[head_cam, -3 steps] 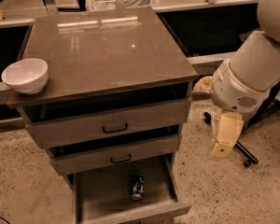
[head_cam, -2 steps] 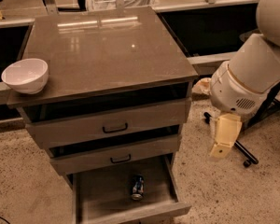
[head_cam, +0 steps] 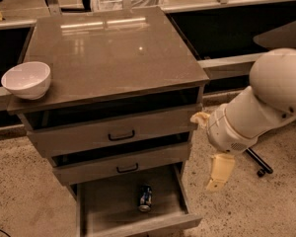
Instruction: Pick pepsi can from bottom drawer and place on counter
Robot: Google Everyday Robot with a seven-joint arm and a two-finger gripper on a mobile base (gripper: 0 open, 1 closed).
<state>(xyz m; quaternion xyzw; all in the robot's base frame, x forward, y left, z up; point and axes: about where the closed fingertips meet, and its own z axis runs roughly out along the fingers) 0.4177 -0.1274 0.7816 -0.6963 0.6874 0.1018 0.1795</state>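
Note:
The pepsi can [head_cam: 145, 198] is small and dark blue with silver ends. It lies on the bare floor of the open bottom drawer [head_cam: 103, 211], near the middle. The glossy grey-brown counter [head_cam: 113, 53] tops the cabinet above. My gripper [head_cam: 218, 174] is cream-coloured and hangs from the white arm [head_cam: 266, 102], to the right of the cabinet. It is beside the drawer's right wall, a little above the can's level and apart from it. It holds nothing.
A white bowl [head_cam: 27, 79] sits on the counter's front left corner. Two closed drawer fronts with black handles [head_cam: 121, 136] are above the open drawer. A black chair base with casters [head_cam: 259, 164] stands on the speckled floor to the right.
My arm and gripper have moved left and downward, closer to the right side of the open bottom drawer. The can, bowl and drawers have not moved.

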